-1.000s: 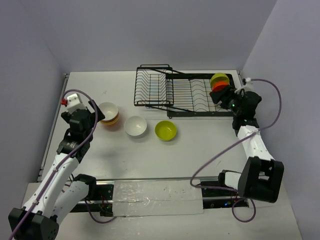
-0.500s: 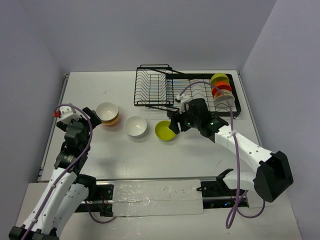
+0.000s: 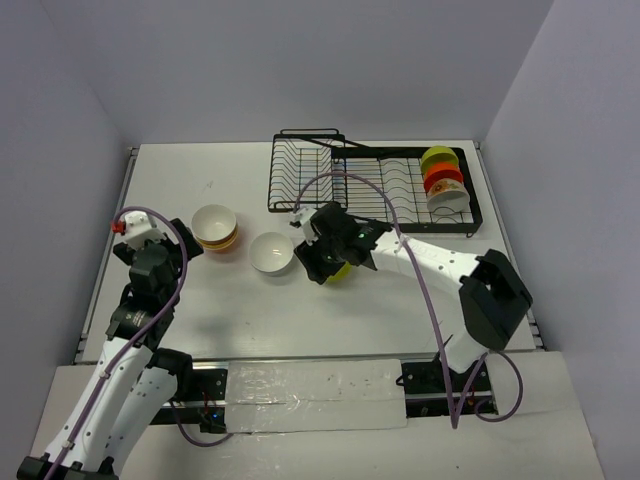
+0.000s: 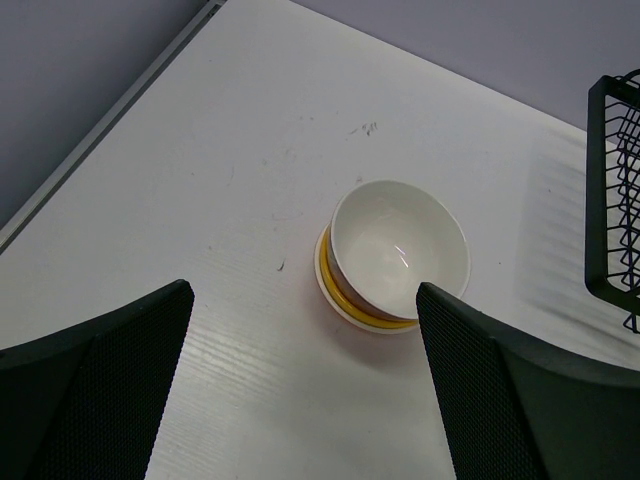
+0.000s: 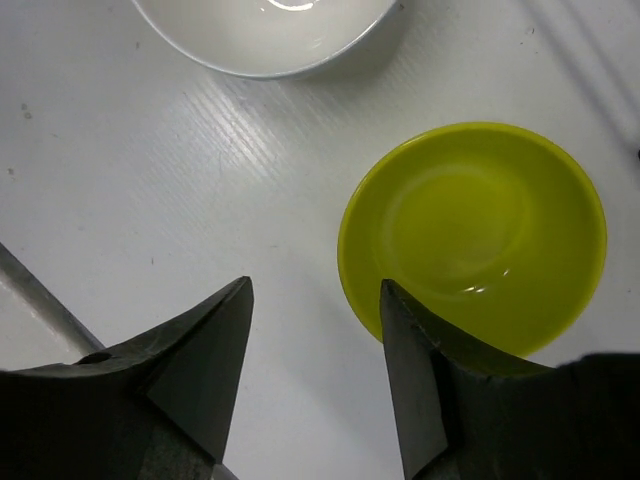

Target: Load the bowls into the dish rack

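While the right gripper (image 5: 315, 284) (parted) hovers, its finger overlaps the lime-green bowl (image 5: 480, 230).

White matte table (image 3: 250, 320), faint dark scuff marks (image 4: 365, 128). Plain lavender-grey back wall (image 3: 300, 60), left wall (image 3: 50, 180), right wall (image 3: 585, 150). Metal rail (image 3: 105, 250) along table's left edge. Glossy clear sheet (image 3: 320, 392) at near edge. Soft, even light.
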Tool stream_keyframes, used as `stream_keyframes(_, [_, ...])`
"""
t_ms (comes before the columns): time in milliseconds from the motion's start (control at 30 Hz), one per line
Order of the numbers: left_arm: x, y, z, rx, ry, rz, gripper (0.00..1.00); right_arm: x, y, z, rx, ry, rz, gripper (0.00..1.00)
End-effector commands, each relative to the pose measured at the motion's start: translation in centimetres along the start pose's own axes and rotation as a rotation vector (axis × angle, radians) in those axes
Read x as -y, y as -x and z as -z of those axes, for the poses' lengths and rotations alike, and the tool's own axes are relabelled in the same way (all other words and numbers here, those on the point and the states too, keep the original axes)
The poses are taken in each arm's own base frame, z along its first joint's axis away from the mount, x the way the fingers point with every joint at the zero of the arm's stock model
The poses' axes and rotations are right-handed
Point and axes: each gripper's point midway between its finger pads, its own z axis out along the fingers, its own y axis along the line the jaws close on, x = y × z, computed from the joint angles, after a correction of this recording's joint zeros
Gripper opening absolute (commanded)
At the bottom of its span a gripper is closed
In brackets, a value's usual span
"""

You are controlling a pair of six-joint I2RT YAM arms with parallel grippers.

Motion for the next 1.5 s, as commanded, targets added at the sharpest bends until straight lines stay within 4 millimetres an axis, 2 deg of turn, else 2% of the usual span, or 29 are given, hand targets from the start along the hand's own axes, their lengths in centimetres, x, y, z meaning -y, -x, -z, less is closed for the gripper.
stream_keyframes(0, [0.5, 1.1, 0.1, 0.019, -0.018, -0.003, 0.99, 0.3, 1.6, 0.0, -0.012, -0.046, 0.037, 0.60])
stream_keyframes(33, [0.5, 1.1, 0.2, 0.020, -0.019, 0.002, 0.99, 0.5, 1.0, -0.7, -0.049, -0.055, 0.035, 0.58])
stream_keyframes(100, [0.4, 1.1, 0.2, 0.021, -0.016, 0.004, 0.99, 0.5, 1.2, -0.9, -0.070, -0.065, 0.042, 0.56])
stream_keyframes(233, [0.5, 1.2, 0.3, 0.030, -0.022, 0.004, 0.99, 0.3, 0.4, -2.4, -0.131, -0.058, 0.041, 0.51])
stream_keyframes(367, [0.7, 1.1, 0.1, 0.020, -0.025, -0.001, 0.99, 0.2, 0.4, -3.2, -0.150, -0.057, 0.039, 0.42])
stream_keyframes(500, [0.7, 0.9, 0.0, 0.017, -0.027, -0.006, 0.99, 0.3, 0.1, -3.8, -0.173, -0.062, 0.030, 0.41])
stream_keyframes(600, [0.7, 1.0, 0.0, 0.020, -0.027, -0.006, 0.99, 0.3, 0.0, -4.2, -0.182, -0.064, 0.030, 0.36])
stream_keyframes(867, [0.7, 0.9, 0.0, 0.018, -0.031, -0.013, 0.99, 0.4, 0.0, -4.4, -0.189, -0.077, 0.028, 0.19])
stream_keyframes(967, [0.7, 0.9, 0.0, 0.018, -0.031, -0.012, 0.99, 0.6, 0.2, -3.6, -0.184, -0.093, 0.034, 0.04])
stream_keyframes(1000, [0.8, 1.0, -0.1, 0.021, -0.032, -0.010, 0.99, 0.5, 0.5, -2.9, -0.173, -0.092, 0.036, 0.01])
stream_keyframes(1133, [0.9, 0.9, -0.1, 0.021, -0.040, -0.009, 0.99, 0.0, 2.5, 0.6, -0.110, -0.080, 0.048, 0.00])
stream_keyframes(1167, [0.9, 0.8, -0.1, 0.014, -0.039, -0.011, 0.99, -0.3, 2.8, 2.3, -0.106, -0.072, 0.050, 0.00])
stream_keyframes(1233, [0.9, 0.8, -0.1, 0.013, -0.037, -0.009, 0.99, -0.7, 3.9, 4.4, -0.082, -0.062, 0.064, 0.00])
stream_keyframes(1267, [1.0, 0.8, -0.2, 0.010, -0.038, -0.009, 0.99, -1.0, 5.8, 6.4, -0.021, -0.054, 0.075, 0.00])
stream_keyframes(1300, [1.1, 0.8, -0.2, 0.011, -0.042, -0.006, 0.99, -1.2, 5.8, 7.5, -0.032, -0.037, 0.071, 0.00])
stream_keyframes(1333, [1.1, 0.7, -0.2, 0.008, -0.044, -0.006, 0.99, -1.4, 7.2, 9.1, 0.011, -0.020, 0.082, 0.00])
stream_keyframes(1433, [1.2, 0.6, -0.2, 0.006, -0.048, -0.006, 0.99, -1.2, 9.4, 13.2, 0.106, 0.037, 0.050, 0.00])
stream_keyframes(1467, [1.2, 0.7, -0.2, 0.008, -0.048, -0.005, 0.99, -0.9, 9.7, 14.0, 0.124, 0.052, 0.034, 0.00])
